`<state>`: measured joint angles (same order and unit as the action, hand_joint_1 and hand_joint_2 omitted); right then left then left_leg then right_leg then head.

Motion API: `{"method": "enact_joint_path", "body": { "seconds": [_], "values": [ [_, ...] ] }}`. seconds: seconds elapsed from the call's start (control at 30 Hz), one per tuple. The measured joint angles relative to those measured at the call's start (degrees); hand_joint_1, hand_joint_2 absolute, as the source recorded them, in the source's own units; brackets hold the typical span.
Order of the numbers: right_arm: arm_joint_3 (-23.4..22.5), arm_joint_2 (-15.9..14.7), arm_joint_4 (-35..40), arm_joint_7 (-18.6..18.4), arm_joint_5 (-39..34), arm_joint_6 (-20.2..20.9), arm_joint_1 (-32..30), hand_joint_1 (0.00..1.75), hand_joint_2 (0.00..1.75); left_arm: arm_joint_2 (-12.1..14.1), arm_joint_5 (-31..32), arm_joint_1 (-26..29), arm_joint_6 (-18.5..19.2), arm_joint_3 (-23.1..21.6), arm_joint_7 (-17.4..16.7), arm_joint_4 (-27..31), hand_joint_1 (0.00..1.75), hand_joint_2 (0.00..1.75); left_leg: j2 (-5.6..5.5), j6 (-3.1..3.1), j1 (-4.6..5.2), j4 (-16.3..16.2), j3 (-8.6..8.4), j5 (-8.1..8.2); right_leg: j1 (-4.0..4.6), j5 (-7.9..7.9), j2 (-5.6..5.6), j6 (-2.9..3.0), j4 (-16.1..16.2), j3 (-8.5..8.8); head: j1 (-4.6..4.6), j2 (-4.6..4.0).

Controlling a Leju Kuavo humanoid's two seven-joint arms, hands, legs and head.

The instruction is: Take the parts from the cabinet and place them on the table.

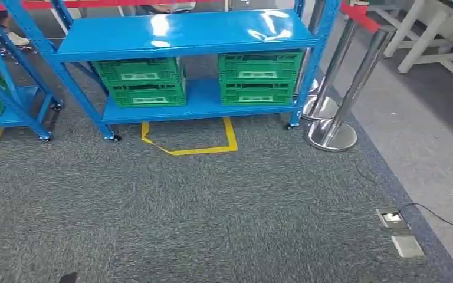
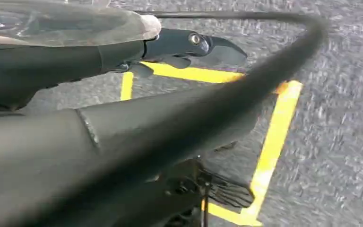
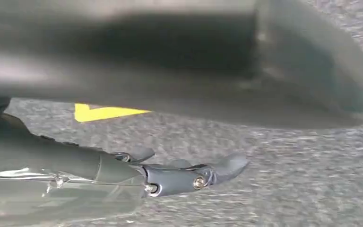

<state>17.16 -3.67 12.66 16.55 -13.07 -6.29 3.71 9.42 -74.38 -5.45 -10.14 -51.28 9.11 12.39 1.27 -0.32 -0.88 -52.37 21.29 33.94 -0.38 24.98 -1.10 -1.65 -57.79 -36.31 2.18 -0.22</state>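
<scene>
The 4 green crates (image 1: pixel 141 81) (image 1: pixel 258 76) sit in two side-by-side stacks on the bottom shelf of the blue cabinet (image 1: pixel 183 35), at 12 o'clock ahead beyond the yellow floor marking (image 1: pixel 191 147). They look like stiff, light ribbed plastic, probably best gripped at the rims; any parts inside are hidden. The left hand (image 2: pixel 189 47) and right hand (image 3: pixel 189 177) hang over the carpet (image 1: pixel 212 212), fingers loosely extended, holding nothing.

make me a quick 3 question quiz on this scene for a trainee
1. True or false: two green crates sit on the bottom shelf of the blue cabinet.
2. What colour is the tape outline on the carpet in front of the cabinet?
3. The left hand holds: A) a part B) nothing C) a crate

Key: 1 false; 2 yellow; 3 B
</scene>
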Motion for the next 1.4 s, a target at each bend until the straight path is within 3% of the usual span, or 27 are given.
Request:
{"method": "enact_joint_path", "body": {
  "seconds": [0.1, 0.17, 0.2, 0.27, 0.33, 0.37, 0.4, 0.43, 0.47, 0.5, 0.53, 0.57, 0.67, 0.7, 0.77, 0.83, 0.87, 0.9, 0.93, 1.0, 1.03, 1.1, 1.17, 1.23, 1.3, 1.33, 1.4],
  "values": [
    [0.02, 0.02, -0.02, 0.0, -0.02, 0.02, -0.2, 0.0, 0.0, -0.13, 0.0, -0.12, 0.0, 0.0, -0.04, 0.0, 0.0, 0.0, 0.16, -1.42, 0.14, -0.54, -1.3, -1.69, 0.18, 0.32, 0.88, 2.2, 0.71, 2.1, -0.54, 0.0],
    [0.02, 0.04, -0.07, 0.04, -0.04, 0.07, -0.61, 0.0, 0.0, -0.15, 0.0, -0.33, 0.0, 0.0, -0.04, 0.0, 0.0, 0.0, -0.41, -1.25, 0.06, -10.06, 4.01, -5.21, 0.09, 1.17, 0.96, 2.99, 3.08, 5.49, -1.4, 0.0],
    [0.02, 0.04, -0.11, 0.04, -0.04, 0.22, -0.56, 0.0, 0.0, -0.15, -0.02, -0.21, 0.0, 0.0, -0.04, 0.0, 0.0, 0.0, -0.7, -1.09, 0.11, -14.57, 7.66, -5.15, 0.12, 1.6, 1.12, 3.26, 4.08, 6.91, -1.7, 0.0],
    [0.04, 0.04, -0.17, 0.04, -0.04, 0.37, -0.55, 0.0, 0.0, -0.24, -0.04, 0.12, 0.0, 0.0, -0.11, 0.0, 0.0, 0.0, -0.9, -1.24, 0.29, -19.24, 13.91, 0.29, 0.32, 2.88, 1.77, 3.44, 6.05, 10.51, -2.29, 0.0],
    [0.04, 0.04, -0.22, 0.02, -0.09, 0.44, -0.72, 0.0, 0.0, -0.28, -0.02, 0.54, -0.04, 0.0, -0.22, 0.0, 0.0, 0.0, -0.9, -1.1, 0.35, -17.53, 17.13, 5.63, 0.58, 4.58, 2.44, 3.59, 7.3, 14.24, -2.71, 0.0],
    [0.04, 0.04, -0.24, 0.02, -0.11, 0.44, -0.71, 0.0, 0.0, -0.28, -0.02, 0.69, -0.15, 0.0, -0.22, 0.0, 0.0, 0.0, -0.91, -0.87, 0.4, -15.01, 18.01, 5.77, 0.73, 5.59, 2.69, 3.58, 7.65, 15.96, -2.9, 0.0],
    [0.04, 0.04, -0.24, 0.02, -0.13, 0.46, -0.69, 0.0, 0.0, -0.28, -0.02, 0.76, -0.15, 0.0, -0.22, 0.0, 0.0, 0.0, -0.95, -0.49, 0.54, -11.82, 18.46, 3.53, 0.94, 6.61, 2.82, 3.59, 7.94, 17.48, -3.12, 0.0],
    [0.04, 0.07, -0.24, 0.02, -0.13, 0.46, -0.76, 0.0, 0.0, -0.2, -0.02, 0.99, -0.17, 0.0, -0.22, -0.02, 0.0, 0.0, -1.05, 0.43, 0.79, -6.89, 18.7, -3.98, 1.09, 8.04, 2.79, 3.65, 8.19, 18.57, -3.77, 0.0],
    [0.04, 0.35, -0.35, 0.0, -0.15, 0.63, -0.98, 0.0, 0.0, 0.13, -0.02, 1.24, -0.24, 0.02, -0.22, -0.09, 0.0, 0.0, -1.14, 1.33, 1.11, -2.92, 18.91, -14.28, 0.71, 9.3, 2.93, 3.72, 8.21, 19.57, -3.72, 0.0],
    [0.04, 0.48, -0.46, 0.0, -0.15, 0.72, -0.71, 0.0, 0.0, 0.02, -0.04, 1.43, -0.24, 0.0, -0.24, -0.09, 0.0, 0.0, -1.54, 0.76, 1.69, -2.67, 18.5, -16.24, 0.94, 10.67, 3.58, 3.28, 8.34, 20.83, -3.08, 0.0],
    [0.04, 0.52, -0.44, -0.09, -0.18, 0.79, -0.35, 0.0, 0.0, -0.02, -0.09, 1.21, -0.28, 0.0, -0.33, -0.09, 0.0, 0.0, -1.4, 0.44, 2.33, -3.0, 17.62, -14.07, 0.5, 11.51, 3.37, 2.99, 9.45, 21.9, -3.06, 0.0],
    [0.04, 0.52, -0.39, 0.02, -0.2, 0.78, -0.23, 0.0, 0.0, -0.04, -0.07, 0.76, -0.28, 0.02, -0.33, -0.07, 0.0, 0.0, -1.54, 1.11, 2.25, -2.69, 16.98, -13.21, 0.36, 10.86, 3.31, 2.58, 9.32, 24.05, -3.14, 0.0],
    [0.07, 0.68, -0.39, 0.07, -0.13, 0.87, 0.65, 0.0, 0.0, 0.35, -0.02, 0.09, -0.31, 0.02, -0.33, -0.09, 0.0, 0.0, -1.33, 1.95, 1.89, -1.86, 12.4, -10.45, 0.32, 6.16, 2.41, 1.58, -4.46, 17.81, -3.47, -0.02],
    [0.11, 0.85, -0.39, 0.09, -0.04, 1.11, 0.7, 0.0, 0.0, 0.46, 0.0, 0.04, -0.31, 0.04, -0.33, -0.09, 0.0, 0.0, -1.18, 2.32, 1.6, -1.59, 10.81, -9.33, 0.25, 6.5, 2.04, 1.52, -10.08, 14.14, -3.25, 0.0],
    [0.15, 0.94, -0.44, 0.02, -0.07, 1.16, 0.58, 0.0, 0.0, 0.46, 0.0, 0.01, -0.33, 0.04, -0.33, -0.09, 0.0, 0.0, -1.3, 2.18, 1.17, -1.02, 7.52, -6.97, -0.14, 12.55, 1.8, 0.81, -15.32, 7.59, -3.01, 0.0],
    [0.15, 0.92, -0.55, -0.07, -0.09, 1.18, 0.16, 0.0, 0.0, 0.35, 0.04, 0.26, -0.33, 0.04, -0.33, -0.09, 0.0, 0.0, -1.76, 1.72, 0.47, -0.33, 3.71, -4.65, -0.33, 19.05, 1.73, 0.14, -14.41, 3.24, -2.6, 0.0],
    [0.15, 0.9, -0.55, -0.07, -0.11, 1.2, -0.11, 0.0, 0.0, 0.29, 0.09, 0.49, -0.33, 0.04, -0.33, -0.09, 0.0, 0.0, -1.8, 1.43, 0.06, 0.31, 1.48, -3.69, -0.39, 19.76, 1.72, -0.2, -12.56, 1.71, -2.21, 0.0],
    [0.15, 0.9, -0.61, -0.04, -0.09, 1.31, -0.29, 0.0, 0.0, 0.18, 0.24, 0.45, -0.33, 0.04, -0.33, -0.09, 0.0, 0.0, -1.77, 1.16, -0.37, 0.79, -0.68, -2.88, -0.45, 17.9, 1.61, -0.62, -9.48, 0.35, -1.9, 0.0],
    [0.15, 0.9, -0.63, -0.07, -0.02, 1.42, -0.34, 0.0, 0.0, 0.09, 0.28, 0.22, -0.33, 0.04, -0.31, -0.09, 0.0, 0.0, -1.8, 0.74, -0.72, 0.92, -2.41, -1.68, -0.66, 12.06, 1.35, -0.76, -5.12, -0.57, -1.48, 0.0],
    [0.17, 0.92, -0.94, -0.33, 0.13, 1.55, -0.6, 0.0, 0.0, 0.15, 0.39, 0.2, -0.37, 0.04, -0.22, -0.11, 0.0, 0.0, -2.08, -0.16, -0.57, 1.27, -4.41, -0.01, -0.77, -5.51, 0.1, -0.52, 0.31, -1.06, 0.29, 0.0],
    [0.2, 0.92, -0.72, -0.37, 0.18, 1.62, 0.59, 0.0, 0.0, 0.15, 0.42, -0.37, -0.37, 0.04, -0.09, -0.02, 0.0, 0.0, -2.0, -0.36, -0.27, 2.38, -4.42, 1.17, -0.66, -2.53, 0.2, -0.12, 0.19, -0.06, 0.71, 0.0],
    [0.22, 1.05, -0.24, -0.41, 0.31, 1.6, 1.36, 0.0, 0.0, 0.33, 0.42, -1.04, -0.46, 0.09, -0.07, -0.02, 0.0, 0.0, -1.71, -1.25, -0.18, 1.17, -4.07, -0.72, -1.02, -2.58, 1.14, 0.46, 0.72, -0.28, -0.13, 0.0],
    [0.26, 1.09, -0.15, -0.55, 0.39, 1.6, 1.35, 0.0, 0.0, 0.57, 0.42, -0.99, -0.5, 0.09, -0.07, -0.02, 0.0, 0.0, -1.65, -1.39, -0.56, -1.6, -3.62, 0.0, -0.92, -2.75, 0.68, 1.8, 0.85, 0.61, -1.13, -0.02],
    [0.33, 1.07, -0.2, -0.74, 0.48, 1.53, 1.13, 0.0, 0.0, 0.42, 0.41, -1.09, -0.5, 0.09, -0.07, 0.0, 0.0, 0.0, -1.59, -2.05, -0.53, -9.38, 1.59, 4.18, -0.67, -2.34, 0.5, 2.4, 0.88, 0.63, -2.29, 0.0],
    [0.41, 1.07, -0.22, -1.01, 0.52, 1.55, 0.9, 0.0, 0.0, 0.39, 0.37, -0.58, -0.48, 0.09, -0.07, 0.0, 0.0, 0.0, -1.6, -1.93, -0.54, -15.96, 6.69, 8.91, -0.22, -1.82, 0.17, 2.8, 0.88, 0.64, -2.84, 0.0],
    [0.46, 1.07, -0.24, -1.03, 0.59, 1.64, 0.77, 0.0, 0.0, 0.37, 0.37, -0.31, -0.46, 0.09, -0.07, -0.02, 0.0, 0.0, -1.59, -1.86, -0.5, -16.27, 7.98, 8.6, 0.0, -1.63, -0.05, 2.87, 0.87, 0.74, -3.08, 0.0],
    [0.48, 1.09, -0.24, -1.11, 0.66, 1.84, 0.62, 0.0, 0.0, 0.39, 0.28, 0.03, -0.33, 0.09, -0.07, -0.02, 0.0, 0.0, -1.46, -0.94, 0.04, -10.17, 7.12, 3.21, 0.49, -1.19, -0.73, 2.95, 0.87, 1.25, -3.84, 0.0]
  ]
}}
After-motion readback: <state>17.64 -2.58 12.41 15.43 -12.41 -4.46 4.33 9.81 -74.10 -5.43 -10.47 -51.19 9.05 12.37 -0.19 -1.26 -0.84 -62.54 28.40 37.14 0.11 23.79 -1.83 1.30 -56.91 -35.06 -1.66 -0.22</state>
